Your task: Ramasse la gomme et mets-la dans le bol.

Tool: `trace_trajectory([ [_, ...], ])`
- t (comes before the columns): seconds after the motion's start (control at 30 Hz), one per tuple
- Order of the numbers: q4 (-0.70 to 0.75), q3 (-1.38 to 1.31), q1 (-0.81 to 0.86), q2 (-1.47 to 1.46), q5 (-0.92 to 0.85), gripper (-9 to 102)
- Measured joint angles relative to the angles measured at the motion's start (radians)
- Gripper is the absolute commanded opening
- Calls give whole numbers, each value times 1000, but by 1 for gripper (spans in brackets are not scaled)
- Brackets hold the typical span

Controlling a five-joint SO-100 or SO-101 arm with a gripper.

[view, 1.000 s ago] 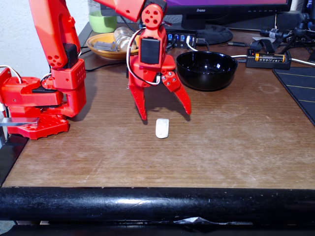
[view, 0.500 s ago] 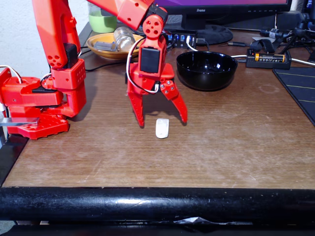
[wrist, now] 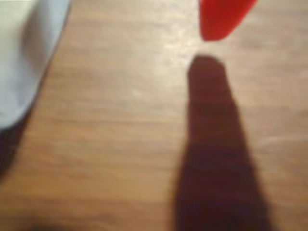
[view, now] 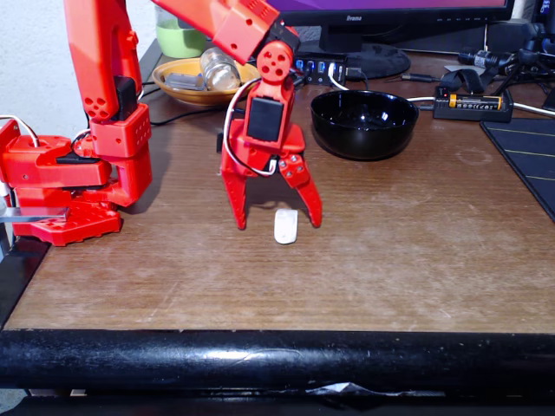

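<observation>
In the middle of the fixed view the red gripper (view: 279, 225) is hanging low over the desk (view: 408, 251) with its two fingers spread wide, and the white gomme (view: 285, 226) is lying flat between their tips, apparently untouched. The black bol (view: 364, 123) is sitting well apart, toward the upper right. In the blurred wrist view the gomme (wrist: 26, 53) is showing at the upper left edge.

Glossy red plastic arm, black servo block and white cable loop just above the two-pronged pointed end effector (view: 277, 225).
</observation>
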Motion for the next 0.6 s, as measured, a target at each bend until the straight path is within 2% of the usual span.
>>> trace_trajectory([
  [0.6, -6, -58, -5, -55, -3, 28],
])
